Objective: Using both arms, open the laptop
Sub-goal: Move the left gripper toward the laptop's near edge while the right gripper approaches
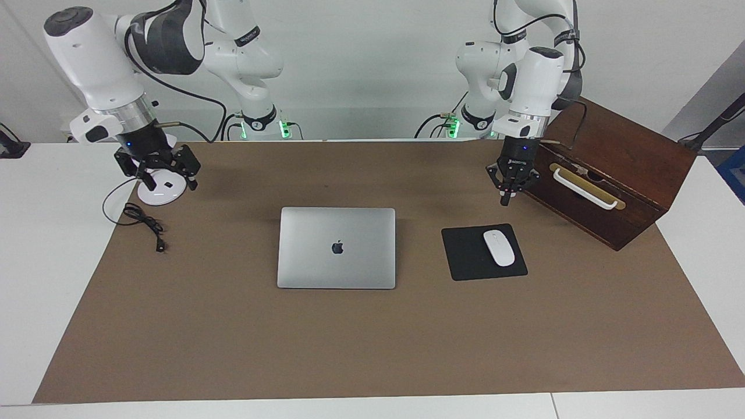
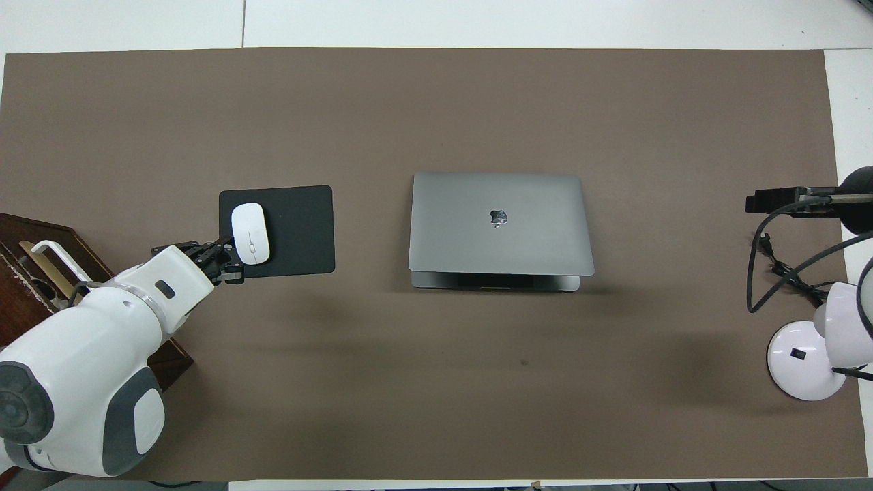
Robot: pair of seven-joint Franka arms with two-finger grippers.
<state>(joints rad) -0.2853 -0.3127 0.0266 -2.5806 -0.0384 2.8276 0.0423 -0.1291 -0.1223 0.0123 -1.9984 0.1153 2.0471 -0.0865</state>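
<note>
At the left end effector [image 1: 504,199]: closed tip to tip, gripping nothing, raised over the edge of the black mouse pad [image 1: 468,256] nearest the wooden box, pointing down. Reaches in from the left arm [image 1: 532,75].

At the right end effector [image 1: 167,183]: raised over the round white lamp base [image 1: 166,196] at the right arm's end of the counter [image 1: 35,233]; fully open, and nothing seen in its hold. Hangs from the right arm [image 1: 99,64], with a black cable [image 1: 142,224] lying coiled on the mat just beside the lamp base.

For containers: only the wooden box, at the left arm's end of the counter, with a slanted top carrying a white handle [image 1: 584,189]. Closed, so contents hidden.

On the mouse pad: a white mouse [image 1: 499,248], toward the pad's box-side edge.

For the laptop [image 1: 336,247]: flat at the middle of the mat, lid down, well apart from both end effectors, beside the mouse pad. Long axis along the counter, from one arm's end toward the other. Top of the dark logo toward the robots. In the overhead view, a thin dark strip of the base showing under the lid edge nearer to the robots.
</note>
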